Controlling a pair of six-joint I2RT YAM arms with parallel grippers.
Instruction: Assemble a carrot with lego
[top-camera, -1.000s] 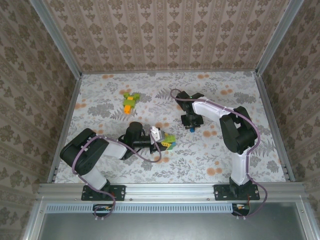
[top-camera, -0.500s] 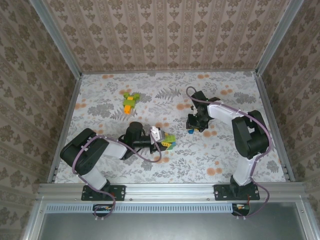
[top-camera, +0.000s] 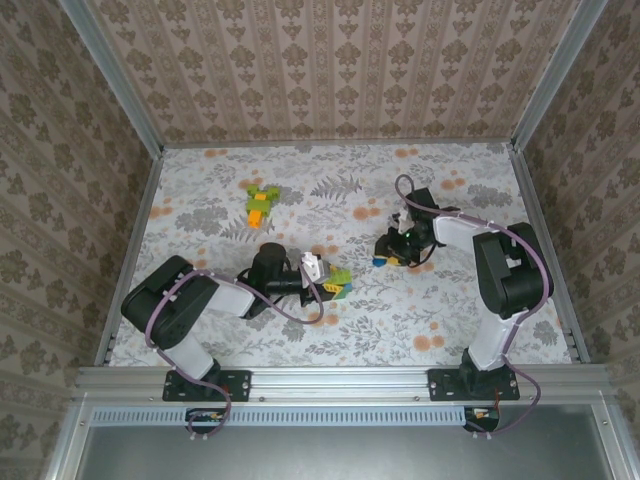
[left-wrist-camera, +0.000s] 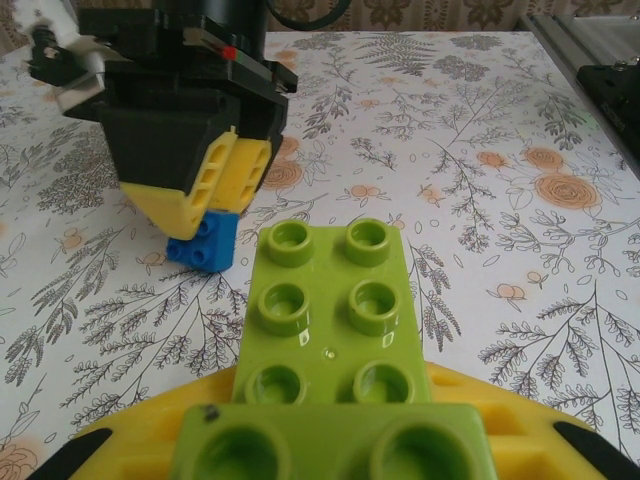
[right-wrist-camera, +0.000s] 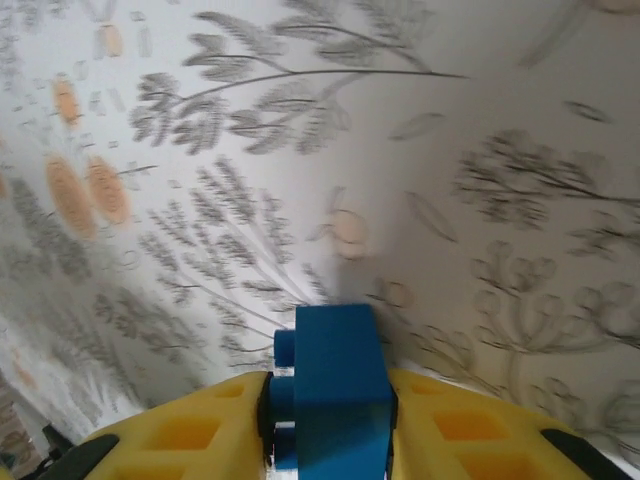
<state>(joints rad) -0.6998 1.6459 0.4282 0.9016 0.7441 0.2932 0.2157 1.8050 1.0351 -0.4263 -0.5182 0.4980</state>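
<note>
My left gripper (top-camera: 337, 283) lies low over the table, shut on a light green lego piece (left-wrist-camera: 325, 310) made of two stacked bricks, studs facing the wrist camera. Right of it, my right gripper (top-camera: 384, 257) is shut on a small blue lego brick (right-wrist-camera: 336, 385), clamped between the yellow fingers (right-wrist-camera: 180, 435). In the left wrist view the blue brick (left-wrist-camera: 203, 242) is just above the table in the right gripper (left-wrist-camera: 215, 188), a short way beyond the green piece. A green and orange lego cluster (top-camera: 260, 203) lies at the back left.
The table is a floral cloth (top-camera: 440, 300) enclosed by patterned walls, with an aluminium rail (top-camera: 340, 380) along the near edge. The right arm's elbow (top-camera: 508, 270) stands near the right wall.
The right arm's elbow has swung toward the right wall while its gripper stayed near the table's middle, turning with the blue brick. The left arm has not moved.
</note>
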